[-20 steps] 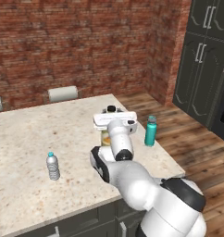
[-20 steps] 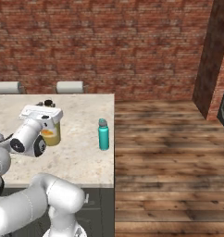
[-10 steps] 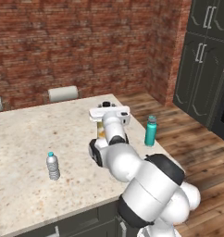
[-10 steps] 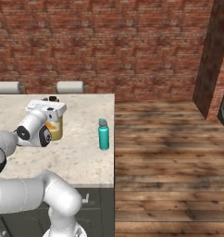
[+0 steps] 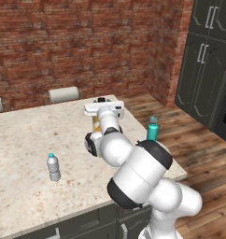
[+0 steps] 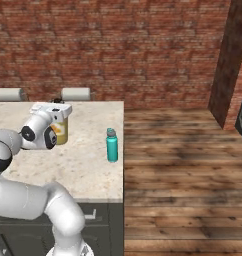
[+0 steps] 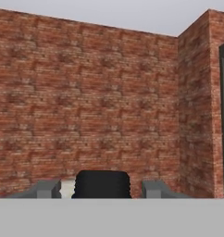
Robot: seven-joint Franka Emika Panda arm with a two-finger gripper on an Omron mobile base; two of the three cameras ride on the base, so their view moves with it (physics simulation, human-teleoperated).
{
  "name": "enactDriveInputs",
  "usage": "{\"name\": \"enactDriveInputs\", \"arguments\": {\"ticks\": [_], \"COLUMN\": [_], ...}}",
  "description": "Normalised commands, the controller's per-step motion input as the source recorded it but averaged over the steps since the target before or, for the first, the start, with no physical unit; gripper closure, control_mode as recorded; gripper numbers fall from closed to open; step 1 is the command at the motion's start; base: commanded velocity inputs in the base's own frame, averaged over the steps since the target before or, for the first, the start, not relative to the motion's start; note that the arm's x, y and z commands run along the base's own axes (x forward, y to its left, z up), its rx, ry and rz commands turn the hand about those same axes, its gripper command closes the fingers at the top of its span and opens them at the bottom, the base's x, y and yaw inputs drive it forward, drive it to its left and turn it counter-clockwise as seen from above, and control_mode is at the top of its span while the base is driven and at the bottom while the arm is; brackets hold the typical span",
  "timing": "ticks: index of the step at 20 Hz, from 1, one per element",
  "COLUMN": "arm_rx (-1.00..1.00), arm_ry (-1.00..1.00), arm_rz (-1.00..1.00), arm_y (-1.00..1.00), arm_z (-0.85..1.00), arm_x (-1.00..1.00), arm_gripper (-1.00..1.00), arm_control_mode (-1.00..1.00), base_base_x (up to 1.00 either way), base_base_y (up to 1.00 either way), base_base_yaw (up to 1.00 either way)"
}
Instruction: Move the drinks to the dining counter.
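juice bottle (image 6: 61, 131): stands upright on the tabletop (image 5: 26, 158) near its far edge, yellow-orange body partly hidden behind the arm's hand in both base views; in the hand view its black cap (image 7: 102, 184) sits between the two finger tips.
end effector (image 6: 52, 109): set level at the top of the juice bottle, its fingers (image 7: 154, 189) flanking the cap at a middling spread; it looks closed on the bottle, though actual contact at the pads is hard to confirm.
teal bottle (image 5: 152, 129): upright near the right edge of the tabletop, well apart from the juice bottle, untouched.
water bottle (image 5: 52, 166): small, clear, blue-capped, upright toward the left front of the tabletop, well apart from the others.
handling, juice bottle: probably the heaviest of the three if full; rigid, smooth-sided plastic that could slip or swing if held only by the cap.
where to hold: judged best just under the cap at the neck or shoulder, keeping it vertical.
handling, other two: likely light and tippy; a mid-body pinch suits them.
risk: a high grip may let the bottle tilt when set down.
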Motion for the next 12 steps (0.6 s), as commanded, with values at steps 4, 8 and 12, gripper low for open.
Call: {"name": "enactDriveInputs", "arguments": {"ticks": [4,8,12], "arm_rx": [-0.04,-0.06,-0.1], "arm_ry": [-0.2,-0.17,-0.18], "arm_rz": [0.01,0.0,0.0], "arm_y": [0.13,0.02,0.0], "arm_z": [-0.16,-0.23,-0.29], "arm_x": [0.5,0.56,0.59], "arm_gripper": [1.0,1.0,1.0], "arm_control_mode": [-1.0,-1.0,-1.0], "base_base_x": [0.0,0.0,0.0], "base_base_y": [0.0,0.0,0.0], "base_base_yaw": [0.0,0.0,0.0]}}
